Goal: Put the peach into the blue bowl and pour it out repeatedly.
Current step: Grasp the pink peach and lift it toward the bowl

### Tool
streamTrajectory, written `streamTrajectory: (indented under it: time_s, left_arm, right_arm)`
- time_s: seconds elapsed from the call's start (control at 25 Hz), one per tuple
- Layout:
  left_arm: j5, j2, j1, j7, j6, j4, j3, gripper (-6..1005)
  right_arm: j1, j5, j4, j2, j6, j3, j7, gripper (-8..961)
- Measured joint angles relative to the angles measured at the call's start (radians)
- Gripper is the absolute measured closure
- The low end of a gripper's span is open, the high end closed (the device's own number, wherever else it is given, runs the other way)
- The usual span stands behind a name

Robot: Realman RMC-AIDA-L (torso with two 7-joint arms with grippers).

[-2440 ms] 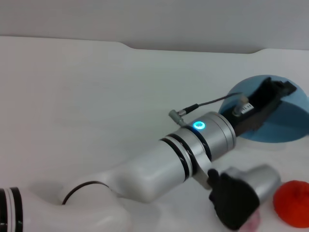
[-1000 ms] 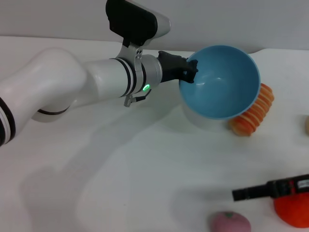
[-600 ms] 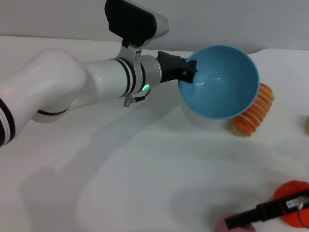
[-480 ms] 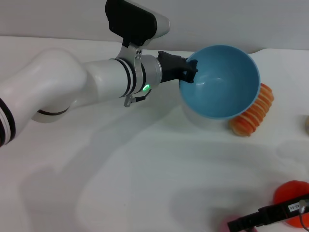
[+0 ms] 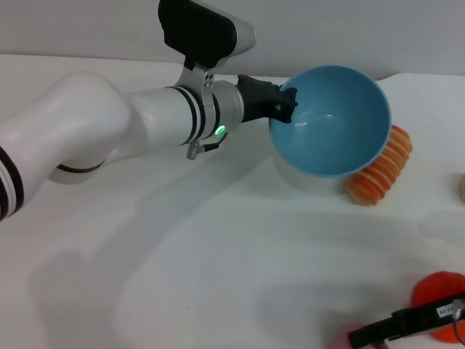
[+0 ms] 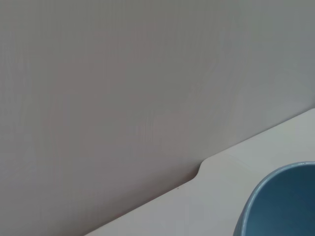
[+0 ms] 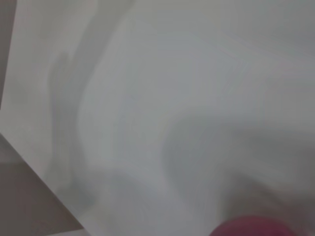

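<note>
My left gripper [image 5: 288,102] is shut on the left rim of the blue bowl [image 5: 330,120] and holds it tilted above the table at the back right, with its empty inside facing me. The bowl's rim also shows in the left wrist view [image 6: 278,204]. The peach [image 5: 340,344] is only a pink sliver at the front edge of the head view, and it shows as a pink blur in the right wrist view [image 7: 251,227]. My right gripper [image 5: 363,338] reaches in from the front right, with a black finger right beside the peach.
An orange ridged piece [image 5: 381,174] lies just right of and below the bowl. A red-orange bumpy fruit [image 5: 439,291] sits at the front right, behind my right gripper. A small pale object [image 5: 462,187] shows at the right edge. The white table [image 5: 218,240] runs back to a grey wall.
My right gripper has dropped toward the front edge onto the peach, which is now mostly out of view. The left arm and the bowl have moved to the left.
</note>
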Motion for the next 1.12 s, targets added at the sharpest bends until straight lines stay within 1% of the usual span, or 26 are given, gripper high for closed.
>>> streamTrajectory:
  time_s: [0.08, 0.28, 0.48, 0.72, 0.84, 1.0, 1.12]
  left_arm:
    - [-0.001, 0.0, 0.0, 0.0, -0.002, -0.001, 0.0, 1000]
    - [-0.001, 0.0, 0.001, 0.0, -0.007, -0.003, 0.0, 1000]
    - [-0.002, -0.001, 0.002, -0.001, -0.01, -0.004, 0.0, 1000]
    - [-0.003, -0.001, 0.003, -0.002, -0.012, -0.006, 0.0, 999]
    - [-0.003, -0.002, 0.002, -0.002, -0.013, -0.006, 0.0, 999]
    - [0.0, -0.002, 0.002, 0.0, -0.014, -0.008, 0.003, 999]
    - [0.004, -0.001, -0.003, 0.004, -0.012, -0.007, 0.029, 999]
  right_arm:
    - [-0.001, 0.0, 0.0, -0.003, 0.0, -0.002, 0.0, 267]
    - [-0.001, -0.001, -0.003, 0.002, 0.0, -0.022, -0.005, 397]
    - [-0.001, -0.001, -0.005, 0.003, 0.0, -0.023, -0.016, 632]
    - [-0.008, 0.014, -0.044, 0.005, -0.009, -0.016, -0.032, 830]
    - [-0.018, 0.076, -0.089, 0.006, -0.052, -0.012, -0.07, 841]
    - [-0.041, 0.216, -0.211, 0.005, -0.153, -0.008, -0.123, 849]
    - [-0.067, 0.315, -0.325, -0.01, -0.197, 0.038, -0.12, 849]
